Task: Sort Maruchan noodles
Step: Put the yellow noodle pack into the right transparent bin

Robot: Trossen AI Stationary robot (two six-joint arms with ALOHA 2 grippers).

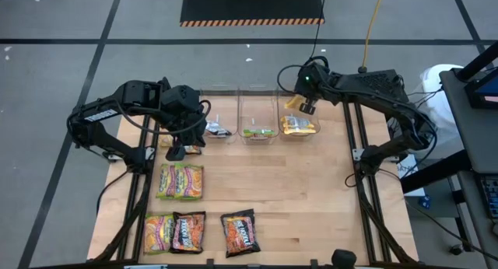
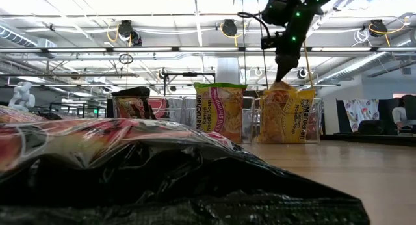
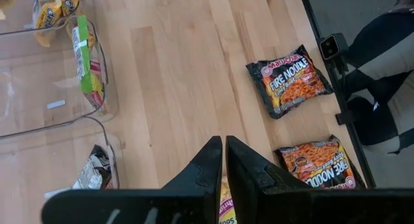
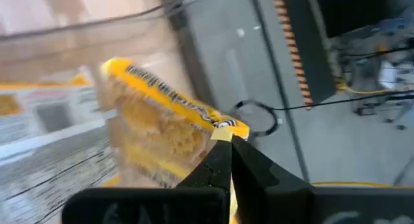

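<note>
Partly hidden under left pincer (image 1: 176, 152): yellow packet (image 3: 224, 208)

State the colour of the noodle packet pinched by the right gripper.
Yellow-orange packet, pinched at its corner by the right gripper; the right wrist view shows it best.

Robotics lab or workshop: grey floor (image 1: 62, 20) marked with dark tape lines, hazard-striped mat (image 1: 251, 6) at the far side, wooden worktop (image 1: 311, 199) on a metal frame, exposed ceiling pipes (image 2: 162, 51), strip lighting, cables hanging overhead.
</note>
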